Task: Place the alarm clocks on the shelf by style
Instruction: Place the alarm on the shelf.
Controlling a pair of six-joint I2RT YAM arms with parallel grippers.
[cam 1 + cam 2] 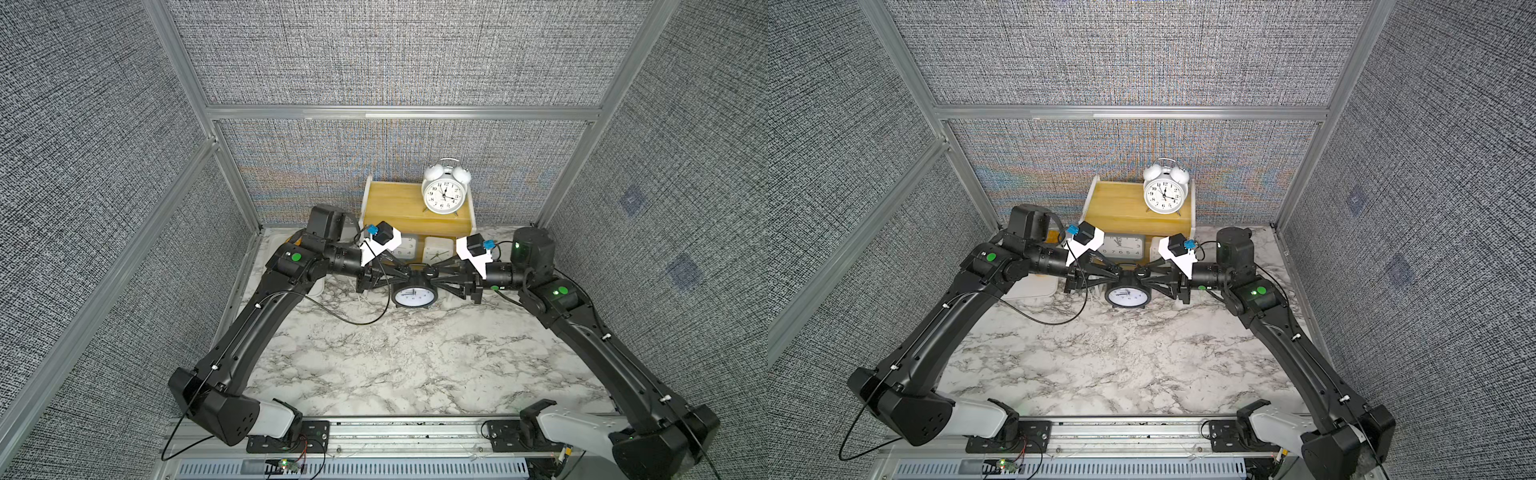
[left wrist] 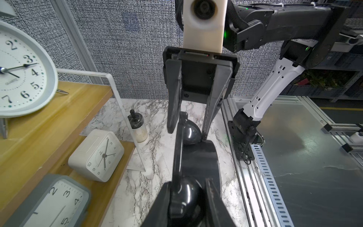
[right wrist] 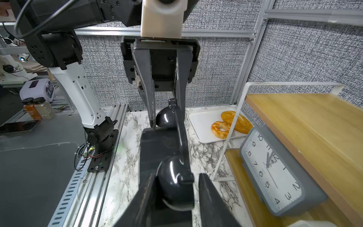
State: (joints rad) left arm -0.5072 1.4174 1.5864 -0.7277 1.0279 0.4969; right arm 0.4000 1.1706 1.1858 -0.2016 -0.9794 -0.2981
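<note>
Because the left gripper (image 2: 188, 183) clamps only one bell of the black clock (image 1: 414, 296), which is just toward 12 o'clock from the middle of the table (image 1: 415, 365), while the right gripper (image 3: 176, 175) has its jaws parted around the other bell with a gap on one side, I judge the clock could swing or slip off that glossy dome if carried one-handed. Further toward 12 o'clock, a low path would bump the grey clock (image 3: 275, 173) and small white clock (image 2: 97, 155) on the lower board of the shelf (image 1: 399, 199). A wobbly set-down at the top board's free 9 o'clock end could topple it against the white clock (image 1: 445, 195) at 3 o'clock.
</note>
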